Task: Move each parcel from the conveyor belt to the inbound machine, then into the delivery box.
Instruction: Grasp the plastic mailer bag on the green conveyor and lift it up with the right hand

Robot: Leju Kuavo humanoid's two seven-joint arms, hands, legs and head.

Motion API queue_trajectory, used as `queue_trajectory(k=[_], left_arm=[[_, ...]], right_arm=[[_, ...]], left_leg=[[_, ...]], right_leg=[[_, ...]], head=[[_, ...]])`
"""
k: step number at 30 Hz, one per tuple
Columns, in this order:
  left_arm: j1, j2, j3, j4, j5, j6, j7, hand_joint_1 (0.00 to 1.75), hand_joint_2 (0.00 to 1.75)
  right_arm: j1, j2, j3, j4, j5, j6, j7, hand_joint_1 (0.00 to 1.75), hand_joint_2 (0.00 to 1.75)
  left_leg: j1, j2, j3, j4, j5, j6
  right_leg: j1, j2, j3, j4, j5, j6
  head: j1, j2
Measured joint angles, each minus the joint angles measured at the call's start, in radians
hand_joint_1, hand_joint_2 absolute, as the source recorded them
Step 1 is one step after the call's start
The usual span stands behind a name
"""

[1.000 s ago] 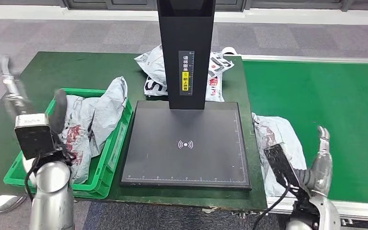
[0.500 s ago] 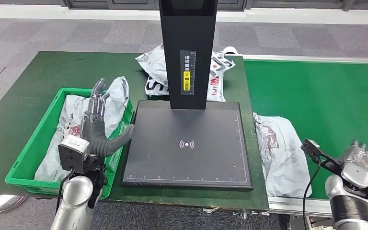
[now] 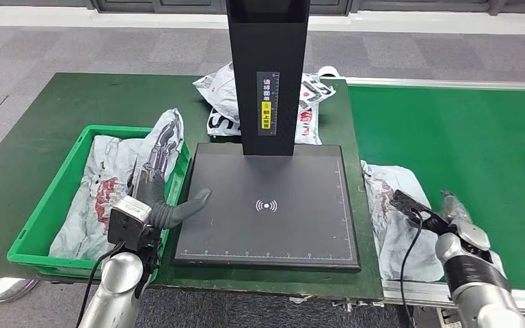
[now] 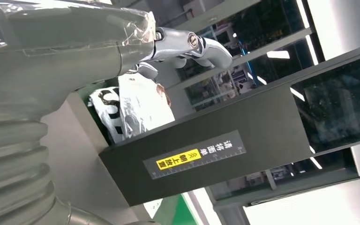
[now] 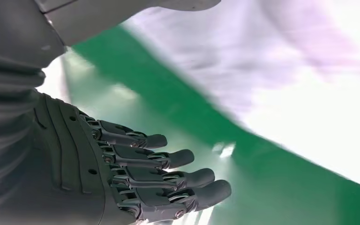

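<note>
Crinkled, glossy grey plastic parcels (image 3: 119, 181) fill a smooth green plastic crate (image 3: 39, 236) on the desk's matt green top (image 3: 75, 99). The inbound machine (image 3: 266, 205) is matt black with a smooth plate. The conveyor belt (image 3: 465, 137) looks matt green, metal-edged. Both arms are brushed silver metal.

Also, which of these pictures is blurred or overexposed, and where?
Head view: sharp, evenly lit. Right wrist view: the parcel is smeared and washed out to white, only the right robot hand stays sharp. Left wrist view: bright glare at one edge, but the yellow label is still readable.
</note>
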Motion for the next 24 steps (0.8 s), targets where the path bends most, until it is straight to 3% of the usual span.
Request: queue_trajectory(k=[3, 7, 12, 24], left_arm=[[0.001, 0.0, 0.0, 0.004, -0.009, 0.006, -0.002, 0.0, 1.75], [0.001, 0.001, -0.001, 0.013, -0.022, 0.016, -0.008, 0.0, 1.75], [0.002, 0.004, -0.002, 0.019, -0.046, 0.032, -0.011, 0.0, 1.75], [0.002, 0.01, -0.006, 0.019, -0.053, 0.037, -0.011, 0.0, 1.75]], right_arm=[[-0.026, 0.045, 0.004, 0.011, -0.074, -0.028, -0.048, 0.0, 1.75], [-0.046, 0.091, 0.019, 0.012, -0.142, -0.046, -0.071, 1.75, 1.75], [-0.065, 0.128, 0.036, 0.012, -0.216, -0.113, -0.069, 1.75, 1.75], [-0.066, 0.148, 0.045, 0.012, -0.242, -0.125, -0.068, 1.75, 1.75]], left_leg=[[0.0, -0.001, 0.0, 0.0, 0.001, -0.001], [0.0, -0.001, 0.0, 0.0, 0.001, -0.001], [0.0, -0.002, -0.001, 0.0, 0.001, -0.001], [0.0, -0.003, -0.001, 0.0, 0.001, -0.001]], right_leg=[[0.0, 0.0, 0.0, 0.0, 0.0, 0.0], [0.0, 0.0, 0.0, 0.0, 0.0, 0.0], [0.0, -0.001, 0.0, 0.0, 0.0, 0.0], [0.0, -0.002, 0.0, 0.0, 0.0, 0.0]], head=[[0.0, 0.0], [0.0, 0.0], [0.0, 0.0], [0.0, 0.0]])
